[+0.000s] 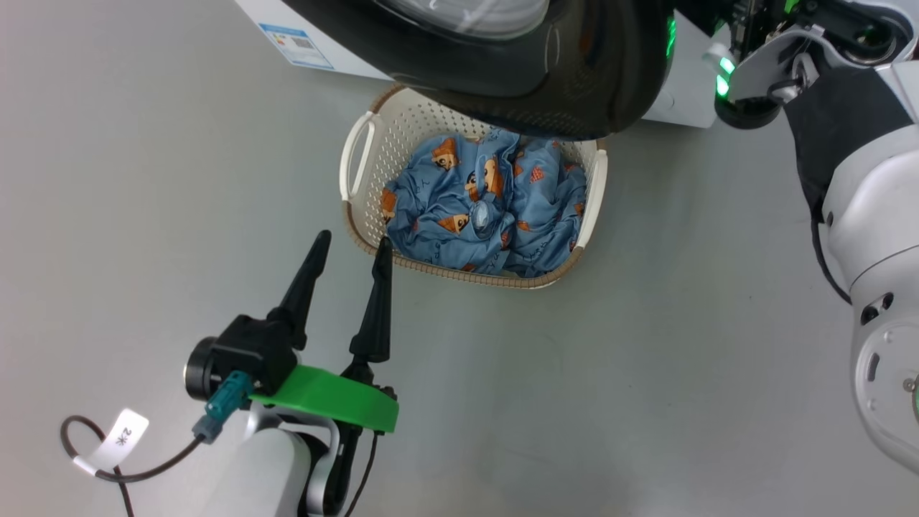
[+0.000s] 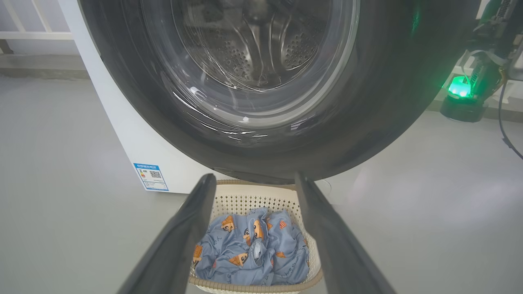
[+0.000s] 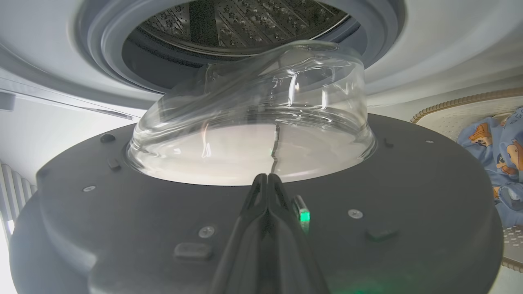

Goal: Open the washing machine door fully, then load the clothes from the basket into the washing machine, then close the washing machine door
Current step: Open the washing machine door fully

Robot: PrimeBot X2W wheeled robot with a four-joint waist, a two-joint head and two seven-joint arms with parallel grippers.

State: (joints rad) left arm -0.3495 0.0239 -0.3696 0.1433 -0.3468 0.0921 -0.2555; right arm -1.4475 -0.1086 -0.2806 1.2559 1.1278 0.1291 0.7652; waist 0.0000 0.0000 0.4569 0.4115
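Dark fingers of the left gripper (image 1: 355,237) stand spread wide and empty at the lower left of the head view, one tip showing right at the near left corner of the basket (image 1: 357,154); whether it touches the rim I cannot tell. Just beyond, at the frame's centre, the cream basket sits on the grey floor (image 1: 646,359) with the clothes (image 1: 481,208) bunched inside, a crumpled blue bundle that fills most of the bottom and lies below the brown rim. Bare floor spreads to the left, to the right and on the near side of the basket. Over its far end hangs the washing machine door (image 1: 517,79), swung partly out, its black ring covering the far rim and the back strip of the clothes, while the near part of the basket lies uncovered from above. In the right wrist view the right gripper (image 3: 267,176) is pinched shut on nothing, its fingers lying along the door's dark inner face with the tips at the edge of the glass bowl. Farthest off, the white washing machine (image 1: 344,57) carries a blue label (image 1: 296,44) at the upper left, and its grey gasket (image 3: 102,36) rings the steel drum (image 3: 245,20) at the top of the right wrist view.
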